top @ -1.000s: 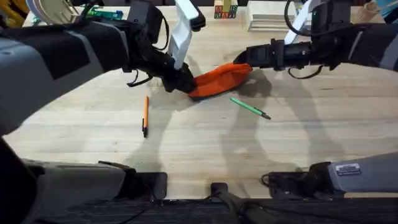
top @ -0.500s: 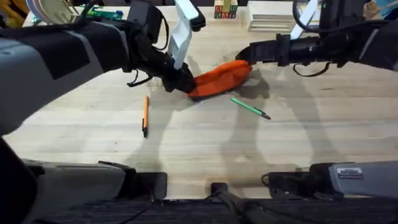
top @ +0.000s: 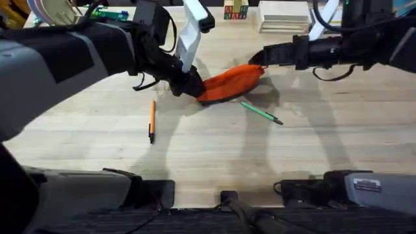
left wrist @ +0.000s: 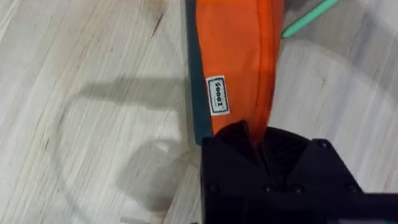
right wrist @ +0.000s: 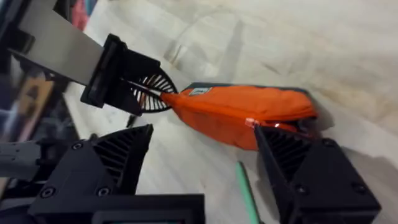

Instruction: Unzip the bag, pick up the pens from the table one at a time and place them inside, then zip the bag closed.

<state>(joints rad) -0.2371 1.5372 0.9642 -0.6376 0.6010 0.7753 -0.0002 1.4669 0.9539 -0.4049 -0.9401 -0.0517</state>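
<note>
Pretty bright, even light on the counter (top: 208, 149), soft arm shadows below the bag (top: 231, 83), left arm big and blurry.

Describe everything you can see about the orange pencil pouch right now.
The orange pencil pouch is soft fabric with a dark lower edge and a small white label. It lies on the wooden table, the left gripper clamped on one end. The right gripper is at the other end. The green pen lies beside it.

arm housings: matte black and dark grey, blocky
left arm link (top: 190, 32): white flat bar
cables: black loops at both wrists
right base (top: 367, 184): grey, white sticker label
fingers (right wrist: 118, 155): black, ribbed fan-pattern pads
</note>
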